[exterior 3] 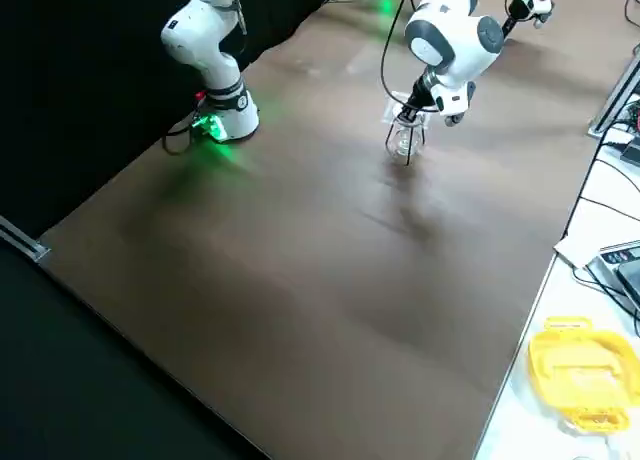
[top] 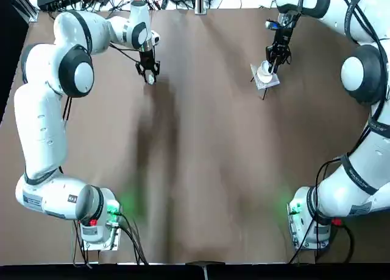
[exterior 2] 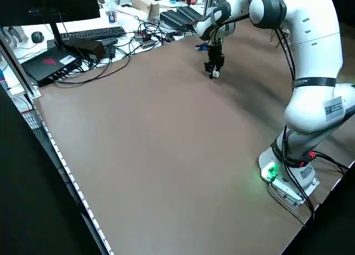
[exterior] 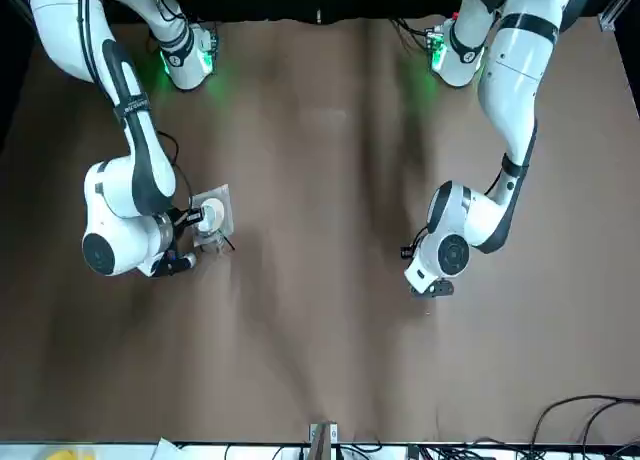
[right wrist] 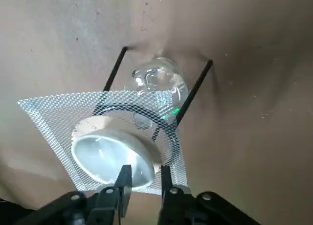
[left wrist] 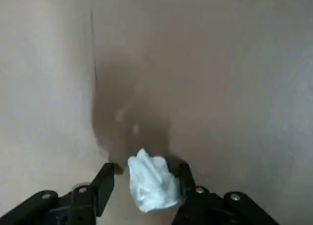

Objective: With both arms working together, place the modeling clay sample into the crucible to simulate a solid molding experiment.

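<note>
Brown covers the big table (top: 207, 140) under two white arms. The left arm (top: 41, 128) is on the left side of the top view, and the right arm (top: 365, 158) is on the right side. Near the top, left of the middle, the left gripper (top: 150, 74) hangs over the table with the clay between its fingertips. It looks like it is closing on it.

The right gripper (right wrist: 146, 168) is near the top on the right. Its two fingers are a little bit apart, right by the cup. I cannot tell if they touch it.

A black stand (right wrist: 194, 92) holds up a wire mesh (right wrist: 58, 122), and a round glass thing (right wrist: 164, 78) is under it. The crucible (right wrist: 110, 159) sits on the mesh, lower left in the right wrist view. The smallest thing is the white clay (left wrist: 153, 186), low in the middle of the left wrist view.

I think it is grasping time. The left gripper needs to grip the clay, then go across to the cup, and the right one should leave room. Then the clay can drop in gently, without bumping the stand.
</note>
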{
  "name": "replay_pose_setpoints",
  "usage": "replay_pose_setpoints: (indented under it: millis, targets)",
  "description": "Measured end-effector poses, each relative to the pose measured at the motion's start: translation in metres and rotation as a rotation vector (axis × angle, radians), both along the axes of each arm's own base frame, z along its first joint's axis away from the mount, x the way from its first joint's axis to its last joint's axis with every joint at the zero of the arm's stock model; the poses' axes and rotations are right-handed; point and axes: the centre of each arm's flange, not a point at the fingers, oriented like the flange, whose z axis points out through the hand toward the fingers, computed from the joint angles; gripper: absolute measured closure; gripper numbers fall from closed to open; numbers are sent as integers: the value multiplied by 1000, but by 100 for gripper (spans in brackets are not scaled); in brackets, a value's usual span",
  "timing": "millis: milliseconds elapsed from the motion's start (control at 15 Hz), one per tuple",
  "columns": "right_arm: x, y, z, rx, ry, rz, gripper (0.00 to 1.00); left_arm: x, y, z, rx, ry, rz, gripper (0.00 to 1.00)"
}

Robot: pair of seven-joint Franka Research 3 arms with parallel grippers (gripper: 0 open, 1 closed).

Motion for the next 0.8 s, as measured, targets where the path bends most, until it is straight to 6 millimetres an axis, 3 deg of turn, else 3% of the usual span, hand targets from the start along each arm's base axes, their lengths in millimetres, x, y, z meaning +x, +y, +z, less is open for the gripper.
replay_pose_setpoints:
  millis: [200,267,533,600,800]
  targets:
    - [1,-1,1,5,-4,6,71,-4,-2,0,12,24,13,44]
    - [1,-2,1,6,-5,7,72,-5,-4,1,12,25,13,52]
    - [2,-4,2,8,-9,8,74,-5,-7,2,11,23,13,62]
    - [3,-4,3,8,-11,8,77,-4,-6,3,11,22,13,68]
    - [3,-4,3,9,-12,8,80,5,-9,15,1,-5,16,70]
